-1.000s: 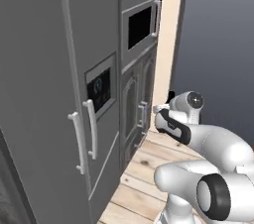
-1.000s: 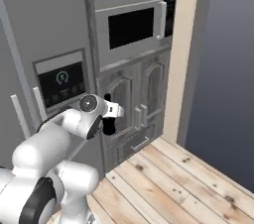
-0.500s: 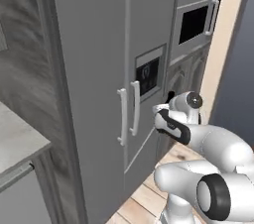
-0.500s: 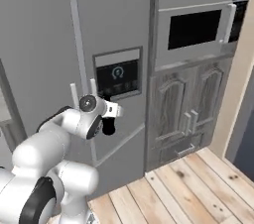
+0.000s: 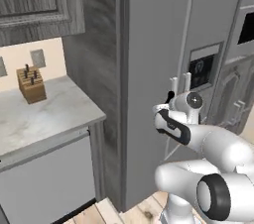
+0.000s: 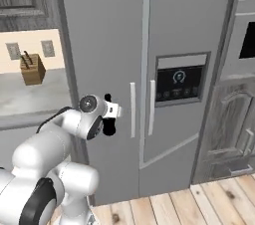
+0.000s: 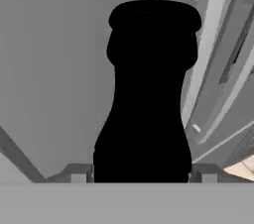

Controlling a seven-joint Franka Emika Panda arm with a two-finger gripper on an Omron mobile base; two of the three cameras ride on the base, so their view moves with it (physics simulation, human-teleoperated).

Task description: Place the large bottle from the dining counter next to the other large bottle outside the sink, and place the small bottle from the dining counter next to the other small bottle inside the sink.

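A black bottle (image 7: pixel 149 94) with a wide cap and a flared body stands upright between the two fingertips of my gripper (image 7: pixel 140 173), which is shut on it. I cannot tell from its size whether it is the large or the small one. From the right base view the gripper (image 6: pixel 110 114) hangs in front of the fridge's left door, with the dark bottle (image 6: pixel 108 127) showing at the hand. In the left base view the bottle's black top (image 5: pixel 171 97) peeks above the gripper (image 5: pixel 168 107).
A tall grey fridge (image 6: pixel 164 30) with two vertical handles (image 6: pixel 132 109) stands close ahead. Left of it a pale counter (image 5: pixel 44 114) carries a wooden knife block (image 5: pixel 31 84). Oven cabinets (image 6: pixel 234 119) are at the right, over wooden floor (image 6: pixel 199 204).
The base has turned left, so the whole scene has slid from the oven wall to the fridge and the counter. The bottle stays in the gripper.
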